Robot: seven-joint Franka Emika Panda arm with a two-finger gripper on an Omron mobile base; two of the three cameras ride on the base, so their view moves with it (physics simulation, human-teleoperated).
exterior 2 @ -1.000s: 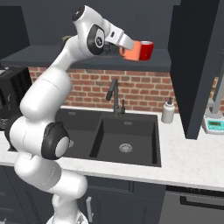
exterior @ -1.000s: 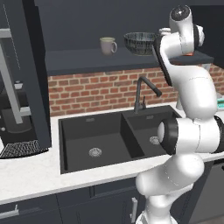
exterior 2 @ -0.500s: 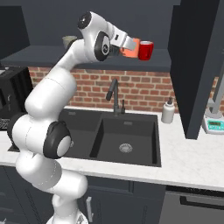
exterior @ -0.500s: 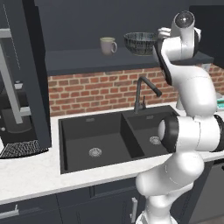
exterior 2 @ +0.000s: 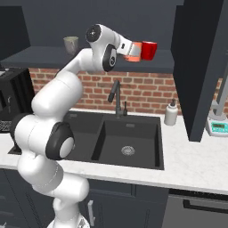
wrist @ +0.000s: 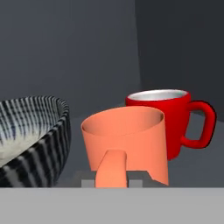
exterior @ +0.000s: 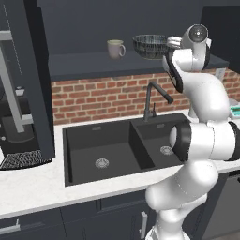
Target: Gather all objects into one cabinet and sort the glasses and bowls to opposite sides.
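Observation:
My gripper [exterior 2: 132, 51] is shut on the orange cup [wrist: 127, 142], with a fingertip [wrist: 112, 169] on each side of its handle. The cup [exterior 2: 132, 51] is held upright inside the dark cabinet, just over its shelf [exterior 2: 40, 57]. The red mug [wrist: 168, 118] stands right behind it, handle to the right, and touches or nearly touches it [exterior 2: 148, 50]. The dark patterned bowl [wrist: 30, 135] sits close on the cup's left [exterior: 150, 45]. The beige mug [exterior: 115, 48] stands farther left on the same shelf [exterior 2: 70, 44]. Whether the orange cup rests on the shelf I cannot tell.
The open cabinet door [exterior 2: 196, 67] hangs to the right of the shelf, another tall door with a silver bar handle [exterior: 14, 89] at the left. Below are the brick wall, black double sink [exterior: 117, 150], faucet [exterior 2: 116, 95], a soap bottle [exterior 2: 170, 113] and a scale [exterior 2: 220, 128].
The wrist and upper arm have shifted slightly down and toward the red mug. The orange cup has stayed gripped, close beside the mug.

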